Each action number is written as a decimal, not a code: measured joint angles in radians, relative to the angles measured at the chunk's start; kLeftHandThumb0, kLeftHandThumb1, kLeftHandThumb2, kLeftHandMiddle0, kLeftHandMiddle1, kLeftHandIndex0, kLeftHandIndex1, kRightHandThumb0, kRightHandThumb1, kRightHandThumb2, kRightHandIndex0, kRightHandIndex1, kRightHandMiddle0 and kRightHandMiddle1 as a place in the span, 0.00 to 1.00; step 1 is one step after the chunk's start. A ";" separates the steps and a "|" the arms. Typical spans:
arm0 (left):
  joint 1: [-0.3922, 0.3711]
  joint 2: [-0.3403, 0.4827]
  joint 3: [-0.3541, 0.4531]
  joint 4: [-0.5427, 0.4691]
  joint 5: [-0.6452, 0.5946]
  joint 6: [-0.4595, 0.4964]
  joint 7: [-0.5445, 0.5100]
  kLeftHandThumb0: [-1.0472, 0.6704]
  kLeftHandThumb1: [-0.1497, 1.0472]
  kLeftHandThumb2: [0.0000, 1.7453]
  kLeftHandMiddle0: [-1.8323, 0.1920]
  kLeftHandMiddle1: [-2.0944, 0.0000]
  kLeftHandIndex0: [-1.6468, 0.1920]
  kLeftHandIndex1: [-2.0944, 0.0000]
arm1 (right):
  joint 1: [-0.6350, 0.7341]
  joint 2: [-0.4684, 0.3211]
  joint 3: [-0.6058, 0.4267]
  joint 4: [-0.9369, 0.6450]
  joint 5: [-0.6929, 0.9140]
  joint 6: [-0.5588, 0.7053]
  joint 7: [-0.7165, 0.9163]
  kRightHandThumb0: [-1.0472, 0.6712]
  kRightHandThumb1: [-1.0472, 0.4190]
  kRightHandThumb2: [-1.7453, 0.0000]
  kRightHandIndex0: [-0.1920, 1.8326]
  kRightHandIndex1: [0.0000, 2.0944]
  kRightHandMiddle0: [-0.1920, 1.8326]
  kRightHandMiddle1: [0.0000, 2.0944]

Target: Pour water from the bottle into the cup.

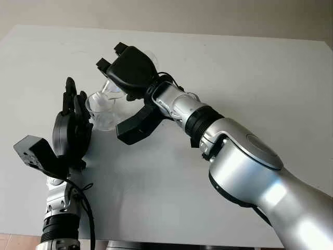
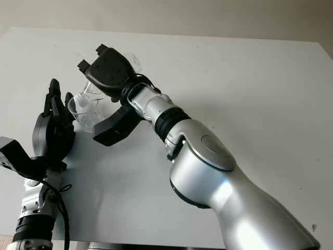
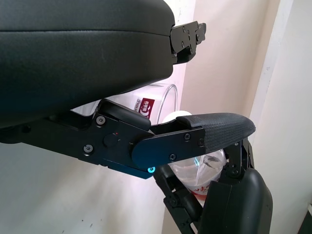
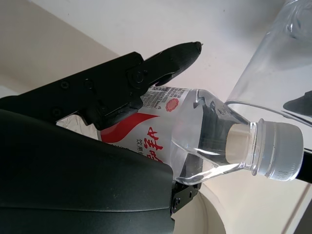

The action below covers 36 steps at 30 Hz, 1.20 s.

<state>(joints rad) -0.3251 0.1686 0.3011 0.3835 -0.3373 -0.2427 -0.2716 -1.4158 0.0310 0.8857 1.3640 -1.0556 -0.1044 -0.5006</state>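
Right arm (image 1: 244,161) reaches in from the lower right across the white surface (image 1: 234,67), bulking closest to the head camera. Right hand (image 1: 130,67) is clenched around a clear water bottle (image 4: 195,131) with a red-and-white label, held tilted, neck pointing down toward the cup. Bottle cap (image 4: 280,151) is white and still on; in the right wrist view it sits just beside the cup's rim. Water is visible inside the bottle's shoulder.

Clear plastic cup (image 1: 102,110) stands at the left-centre of the surface. Left hand (image 1: 73,127) is upright against the cup's left side, fingers open, not grasping it. Left wrist view shows the bottle's neck just beyond the cup.
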 measured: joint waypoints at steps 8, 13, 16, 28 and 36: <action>-0.001 0.000 0.000 0.002 0.000 -0.001 0.000 0.12 1.00 0.35 1.00 1.00 1.00 1.00 | 0.000 -0.003 0.017 0.007 -0.016 0.000 -0.041 0.35 0.02 0.96 0.45 1.00 0.21 0.83; -0.001 0.000 0.000 0.002 0.000 -0.001 0.000 0.12 1.00 0.35 1.00 1.00 1.00 1.00 | -0.001 -0.004 0.033 0.008 -0.034 0.002 -0.060 0.35 0.02 0.97 0.47 1.00 0.22 0.83; -0.002 0.000 0.000 0.005 0.000 -0.002 0.000 0.12 1.00 0.35 1.00 1.00 1.00 1.00 | -0.001 -0.005 0.034 0.008 -0.034 0.002 -0.072 0.37 0.04 0.97 0.47 1.00 0.24 0.83; -0.007 0.005 0.001 0.011 -0.002 0.006 -0.010 0.11 1.00 0.35 1.00 1.00 1.00 1.00 | -0.001 -0.008 0.017 0.011 -0.029 0.002 -0.129 0.40 0.10 0.97 0.52 1.00 0.26 0.68; -0.018 0.010 0.007 0.027 -0.004 0.006 -0.018 0.11 1.00 0.35 1.00 0.99 1.00 1.00 | -0.001 -0.014 -0.129 0.011 0.125 -0.016 -0.164 0.40 0.10 0.97 0.53 1.00 0.27 0.70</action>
<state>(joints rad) -0.3427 0.1782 0.3077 0.4101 -0.3411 -0.2365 -0.2892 -1.4169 0.0169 0.7564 1.3748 -0.9311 -0.1199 -0.6647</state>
